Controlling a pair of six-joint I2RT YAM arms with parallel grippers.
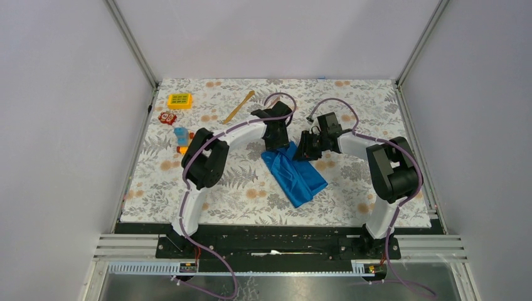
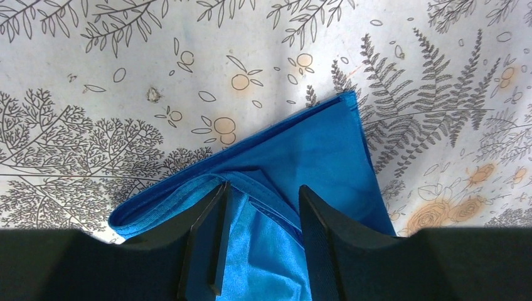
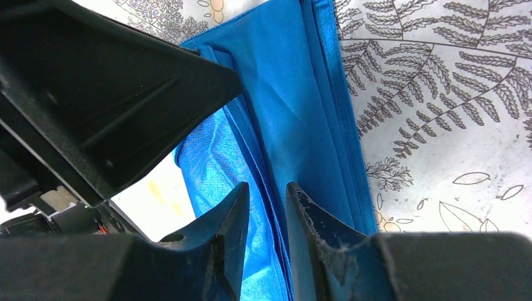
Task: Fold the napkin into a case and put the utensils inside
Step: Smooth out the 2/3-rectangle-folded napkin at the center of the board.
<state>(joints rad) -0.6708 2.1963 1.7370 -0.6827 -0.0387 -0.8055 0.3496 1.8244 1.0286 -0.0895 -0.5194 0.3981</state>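
Item: napkin (image 1: 295,174), royal blue, folded into a rough long strip, lying slantwise at the middle of the flower-printed counter (image 1: 219,202). Its far end sits beneath both arms.

Left pincer (image 2: 263,188): fingers apart, straddling the far end of the cloth. Layered folds run between them, and one hemmed edge shows just inside the left finger (image 2: 210,244).

Right pincer (image 3: 267,186): fingers drawn to a narrow gap over a lengthwise fold of the cloth, not yet clamped. The left arm's black body is close beside it.

One wooden utensil (image 1: 238,108): lying at the back of the counter, left of centre, well apart from the cloth.

Sundries at far left: yellow toy (image 1: 179,100), red toy (image 1: 167,117), blue-orange toy (image 1: 182,139).
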